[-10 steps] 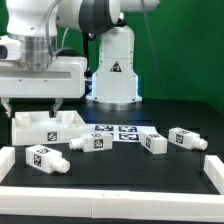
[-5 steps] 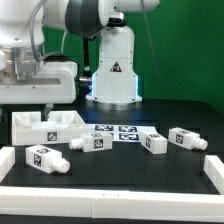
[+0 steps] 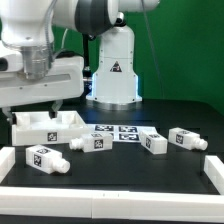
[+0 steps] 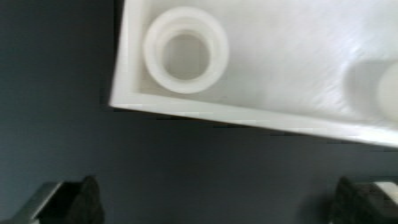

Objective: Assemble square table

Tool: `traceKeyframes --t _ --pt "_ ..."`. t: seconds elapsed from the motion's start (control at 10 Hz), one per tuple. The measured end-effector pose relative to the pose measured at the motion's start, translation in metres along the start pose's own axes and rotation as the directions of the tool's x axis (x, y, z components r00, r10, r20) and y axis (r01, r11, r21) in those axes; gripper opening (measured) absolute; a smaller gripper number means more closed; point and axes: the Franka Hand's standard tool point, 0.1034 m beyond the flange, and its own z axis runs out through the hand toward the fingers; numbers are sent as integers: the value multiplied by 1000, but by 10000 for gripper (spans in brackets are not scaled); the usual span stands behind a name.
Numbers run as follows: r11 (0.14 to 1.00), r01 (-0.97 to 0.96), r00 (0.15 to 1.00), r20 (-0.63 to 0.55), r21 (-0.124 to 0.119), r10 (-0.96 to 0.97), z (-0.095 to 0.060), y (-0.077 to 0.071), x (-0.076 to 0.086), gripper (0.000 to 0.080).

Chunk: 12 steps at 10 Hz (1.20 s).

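The two fingers [image 4: 68, 202] stood spread wide with nothing between them, hanging just over the rim of the one square top [image 3: 48, 126]. Whether they touched it could not be told. Two round sockets [image 4: 187, 58] showed inside the top. Four legs lay apart on the black table [image 3: 120, 168]: the first leg [image 3: 45, 157], second leg [image 3: 93, 141], third leg [image 3: 153, 141] and fourth leg [image 3: 185, 138]. The marker board [image 3: 120, 131] lay between the second and third. One white rail [image 3: 110, 187] edged the front, and bare table lay open before it.
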Motion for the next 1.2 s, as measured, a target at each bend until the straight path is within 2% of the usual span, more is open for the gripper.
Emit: traceKeyframes --t 0.1,0.3,0.4,0.5,0.6,0.7,0.8,0.9,1.2 --pt "1000 18 1000 -13 -9 -18 5 -6 -4 648" --pt "1000 17 1000 -8 -6 -17 5 -5 -4 648" --pt "998 59 998 -18 -15 -59 6 -4 -4 648" --pt "978 204 976 -65 -53 -207 8 0 -10 648" --pt "948 311 945 -89 -63 -316 12 1 -20 648" --pt "920 384 917 -89 -75 -389 12 1 -23 648" --pt "882 460 880 -83 -102 -469 15 -1 -24 648" --pt "857 503 855 -78 -114 -513 18 -5 -24 648" --pt "869 482 867 -80 -108 -491 18 -5 -25 648"
